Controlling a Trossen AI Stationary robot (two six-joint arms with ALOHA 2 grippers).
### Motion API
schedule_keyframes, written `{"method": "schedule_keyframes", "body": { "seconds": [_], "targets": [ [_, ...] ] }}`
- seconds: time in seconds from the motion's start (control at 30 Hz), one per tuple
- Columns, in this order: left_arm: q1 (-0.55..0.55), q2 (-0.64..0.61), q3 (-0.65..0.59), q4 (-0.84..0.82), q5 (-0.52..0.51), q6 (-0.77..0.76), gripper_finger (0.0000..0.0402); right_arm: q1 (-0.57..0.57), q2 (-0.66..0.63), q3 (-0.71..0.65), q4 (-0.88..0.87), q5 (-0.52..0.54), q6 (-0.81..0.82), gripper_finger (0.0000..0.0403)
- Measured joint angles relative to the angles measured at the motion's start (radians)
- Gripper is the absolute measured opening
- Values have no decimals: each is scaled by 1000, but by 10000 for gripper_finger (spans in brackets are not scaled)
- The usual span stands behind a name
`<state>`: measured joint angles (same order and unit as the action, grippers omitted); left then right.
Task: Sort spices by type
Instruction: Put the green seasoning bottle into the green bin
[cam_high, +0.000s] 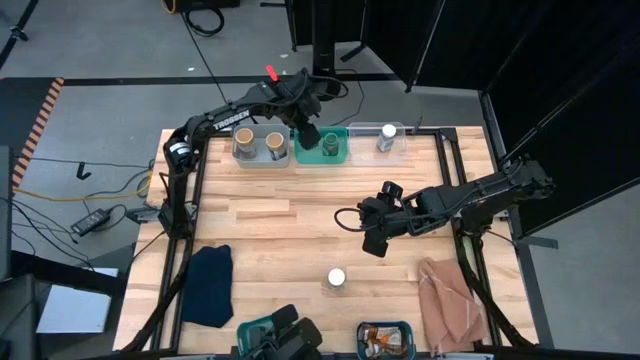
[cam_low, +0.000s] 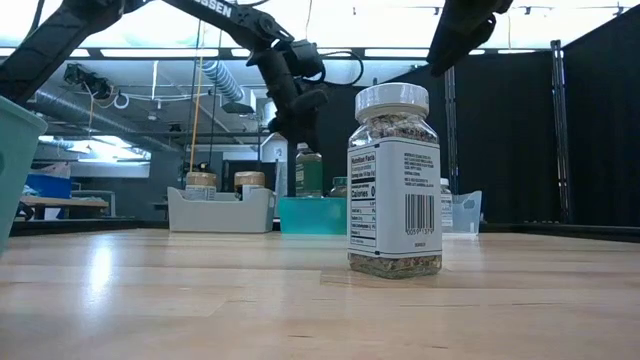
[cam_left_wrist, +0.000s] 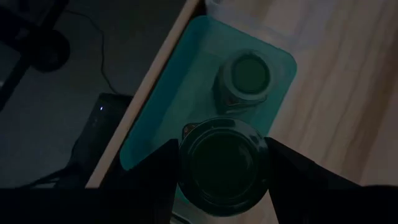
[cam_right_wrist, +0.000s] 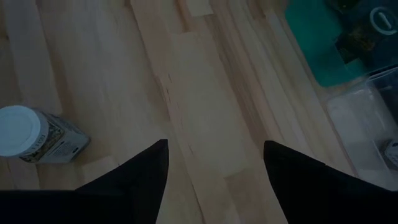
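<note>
A green-topped jar (cam_left_wrist: 224, 163) is pinched between the two dark fingers of the left gripper (cam_high: 308, 131), hanging over the teal bin (cam_high: 322, 154) at the upper centre of the high view. In the left wrist view a second green-topped jar (cam_left_wrist: 247, 78) stands inside that bin, just beyond the held one. The left arm (cam_high: 225, 122) reaches in from the upper left of the overhead frame, bent at the elbow, with white lettering along its upper link that is too small to read in full there; the low view shows only the letters "SSEN" on it.

A white-topped jar (cam_high: 336, 278) stands alone on the wooden table (cam_high: 270, 225), lower centre of the high view. In the low view it (cam_low: 394, 180) fills the middle of the frame, upright, with a barcode and a "Nutrition Facts" panel on its label.

The right gripper (cam_high: 377, 240) hovers above the bare boards, centre of the high view, up and to the right of this jar and well apart from it; its fingers (cam_right_wrist: 144, 180) are spread with nothing between them. The right arm stretches in from the right edge.

Two tan-topped jars (cam_high: 259, 143) sit in the grey bin (cam_high: 262, 158) left of the teal one, and another white-topped jar (cam_high: 387, 134) stands in the clear bin (cam_high: 378, 152) to its right.
</note>
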<state>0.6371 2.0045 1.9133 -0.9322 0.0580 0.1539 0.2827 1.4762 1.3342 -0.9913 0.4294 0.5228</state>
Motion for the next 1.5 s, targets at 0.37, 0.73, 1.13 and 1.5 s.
{"method": "schedule_keyframes", "body": {
  "seconds": [0.37,0.73,1.13,1.5],
  "targets": [
    [22,62,-1,1,24,137,198,-18,0,0,12,0,14,268],
    [42,74,-2,-1,103,332,198,-18,0,0,11,0,55,266],
    [52,118,-3,-1,137,392,198,-19,0,0,11,0,53,266],
    [56,146,-3,6,138,396,203,-19,0,0,10,0,53,266]
  ]
}}
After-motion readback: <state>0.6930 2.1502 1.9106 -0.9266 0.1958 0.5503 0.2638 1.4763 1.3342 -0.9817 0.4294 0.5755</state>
